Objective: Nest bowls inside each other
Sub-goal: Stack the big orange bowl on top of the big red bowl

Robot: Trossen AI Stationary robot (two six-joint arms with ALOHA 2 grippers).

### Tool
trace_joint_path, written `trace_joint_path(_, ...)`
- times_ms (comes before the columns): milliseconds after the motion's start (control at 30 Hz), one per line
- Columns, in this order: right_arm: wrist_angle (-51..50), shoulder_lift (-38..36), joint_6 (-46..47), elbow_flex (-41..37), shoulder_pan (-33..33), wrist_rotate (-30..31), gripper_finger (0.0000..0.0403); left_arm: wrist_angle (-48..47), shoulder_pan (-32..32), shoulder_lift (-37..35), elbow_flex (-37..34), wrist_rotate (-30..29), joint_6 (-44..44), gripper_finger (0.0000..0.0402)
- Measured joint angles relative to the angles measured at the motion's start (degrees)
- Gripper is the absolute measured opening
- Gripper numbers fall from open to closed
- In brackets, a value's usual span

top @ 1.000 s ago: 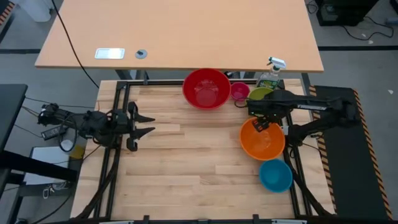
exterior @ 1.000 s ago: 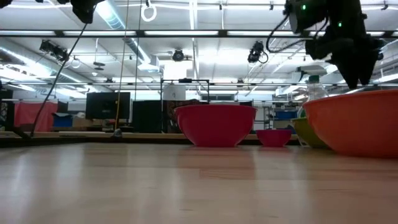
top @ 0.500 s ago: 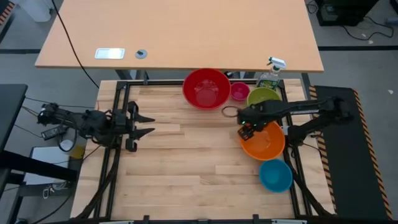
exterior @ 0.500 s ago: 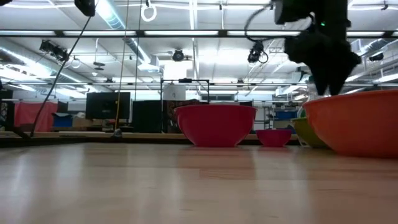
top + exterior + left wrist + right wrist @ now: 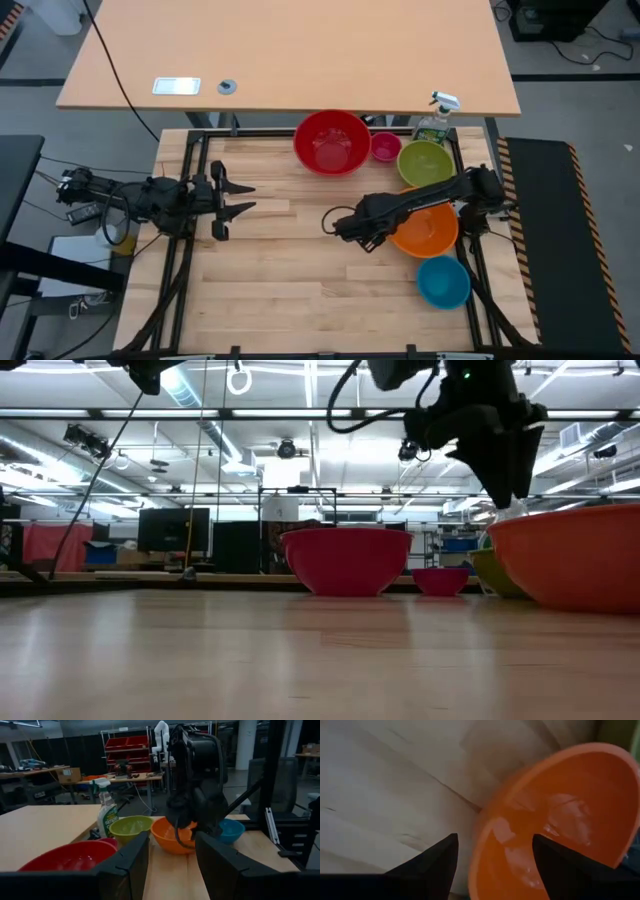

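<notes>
Five bowls stand upright on their bases on the wooden table: red [image 5: 331, 141], pink [image 5: 385, 147], green [image 5: 424, 163], orange [image 5: 428, 230] and blue [image 5: 443, 281]. My right gripper [image 5: 382, 233] is open and points steeply down over the orange bowl's left rim [image 5: 485, 827], one finger on either side of the rim and above it [image 5: 508, 495]. It touches nothing. At the table's left edge my left gripper [image 5: 240, 198] hangs open and level, pointing toward the bowls [image 5: 170, 870].
A green spray bottle [image 5: 434, 120] with a white trigger stands behind the green bowl at the far right. A black frame [image 5: 200, 160] runs round the table. The bare wooden top [image 5: 290, 270] stretches from the bowls to the left arm.
My right gripper has swept toward the table's left edge, from between the green and orange bowls to the orange bowl's left rim. It has sunk a little and rolled somewhat on the way. The green bowl now shows uncovered. No bowl has moved.
</notes>
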Motion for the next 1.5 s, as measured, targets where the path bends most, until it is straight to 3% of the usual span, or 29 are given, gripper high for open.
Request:
trace_joint_path(167,1.56,0.84,-2.8,-2.64,-0.11,-1.03,0.0245,-0.39,-0.15,-0.06,0.0,-0.01,-0.33,0.0165)
trace_joint_path(467,8.9,-4.64,1.79,-12.61,0.31,-2.49,0.0198,-2.06,-0.15,-0.87,0.02,-0.02,-0.09,0.0165)
trace_joint_path(767,15.12,-4.4,1.73,-18.71,0.91,-7.04,0.012,-1.99,-0.15,-0.87,0.02,-0.02,-0.03,0.0165)
trace_joint_path(1067,16.99,-4.42,0.82,-18.72,1.05,-9.33,0.0015,-1.72,-0.15,-0.87,0.02,-0.02,0.09,0.0165)
trace_joint_path(1267,18.91,-4.38,-0.78,-15.4,1.92,-9.04,0.0028,-1.73,-0.15,-0.87,0.02,-0.02,0.09,0.0165)
trace_joint_path(1500,17.31,-3.88,-6.48,-4.02,3.83,-4.47,0.002,-2.12,-0.15,-0.87,0.02,-0.04,0.07,0.0165)
